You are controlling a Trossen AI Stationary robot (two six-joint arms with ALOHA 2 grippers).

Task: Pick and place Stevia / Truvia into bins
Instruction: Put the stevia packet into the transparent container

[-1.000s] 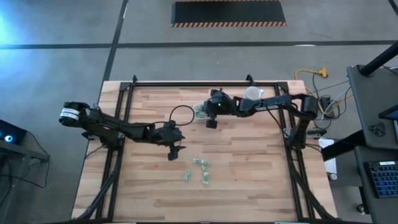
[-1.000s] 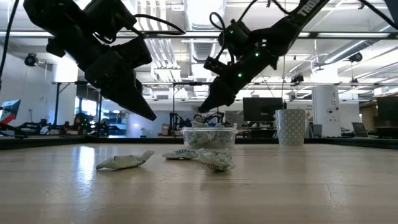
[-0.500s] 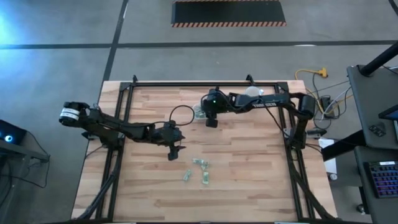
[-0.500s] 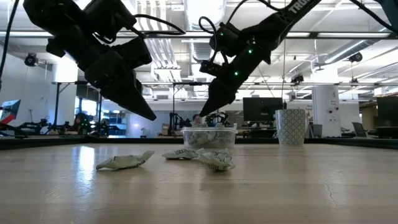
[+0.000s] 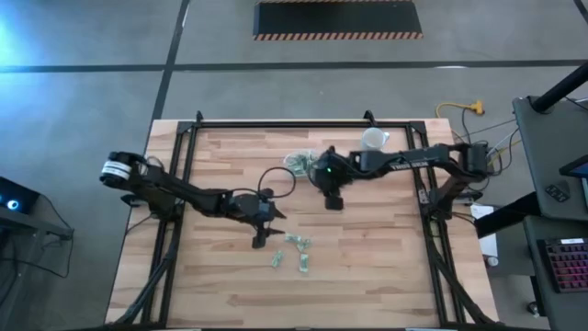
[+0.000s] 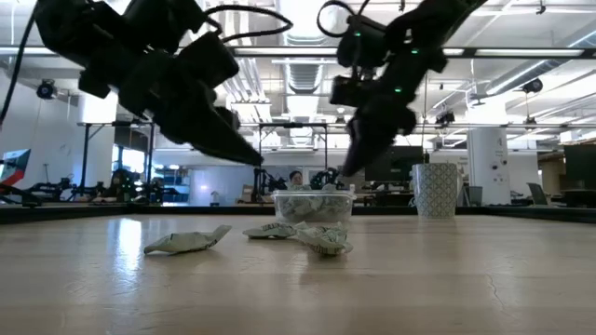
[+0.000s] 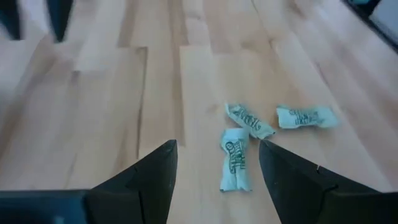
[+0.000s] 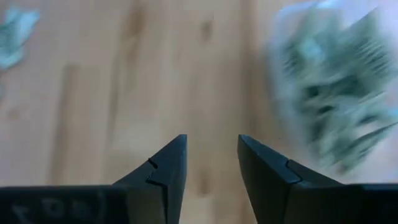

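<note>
High view: left gripper sits just left of four loose Stevia packets at lower centre, right gripper just right of clear bin holding packets at upper centre; wrist views: both grippers' jaws parted, empty.

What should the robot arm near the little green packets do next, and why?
Probably lower the left gripper onto the nearest packet and close on it. Its jaws are open and empty, hanging just above four loose packets on the table. The right gripper is open and empty too, beside the clear container that already holds packets.
</note>
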